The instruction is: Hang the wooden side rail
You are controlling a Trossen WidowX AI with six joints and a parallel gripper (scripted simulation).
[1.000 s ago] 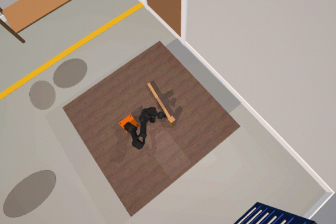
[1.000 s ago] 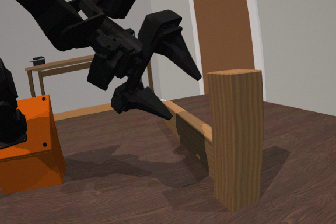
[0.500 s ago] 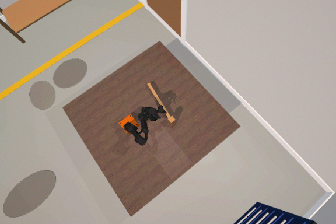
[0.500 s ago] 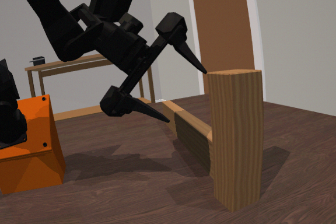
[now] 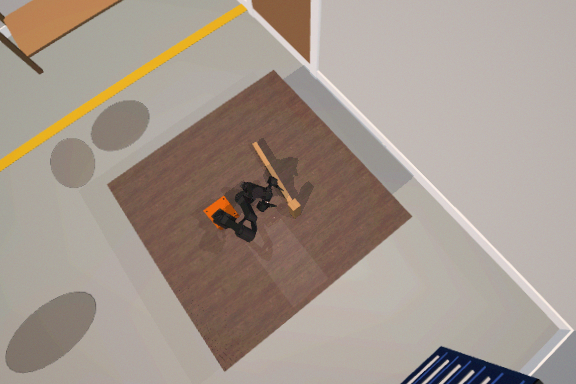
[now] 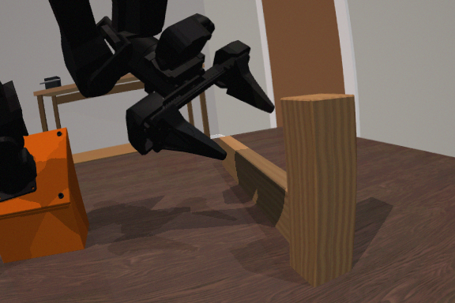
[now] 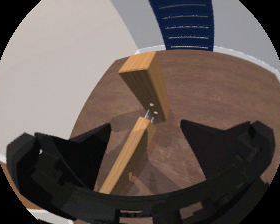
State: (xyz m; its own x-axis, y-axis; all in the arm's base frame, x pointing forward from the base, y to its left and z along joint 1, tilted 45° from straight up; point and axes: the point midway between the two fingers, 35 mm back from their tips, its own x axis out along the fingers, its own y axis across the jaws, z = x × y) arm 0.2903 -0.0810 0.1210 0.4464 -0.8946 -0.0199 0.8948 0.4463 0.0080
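The wooden side rail [image 5: 263, 158] [image 6: 261, 193] [image 7: 127, 155] stands on its long edge, one end close to the headboard post [image 5: 294, 205] [image 6: 321, 177] [image 7: 143, 85], which is upright. Small steel hooks [image 7: 148, 116] show at that end of the rail, right by the post's face. Two small bright spots show on the post just above them. Whether the hooks sit on the pins I cannot tell; in the exterior view the post hides that end. My gripper [image 5: 278, 197] [image 6: 249, 133] [image 7: 147, 125] is wide open and empty, above the rail on the arm's side of the post.
The orange base block [image 5: 223, 206] [image 6: 28, 233] carries the arm, to the left of the rail in the exterior view. The brown floor panel [image 5: 181, 200] [image 6: 143, 268] extends around rail and post. A wooden bench [image 6: 68, 87] and a brown door [image 6: 305, 47] stand in the background.
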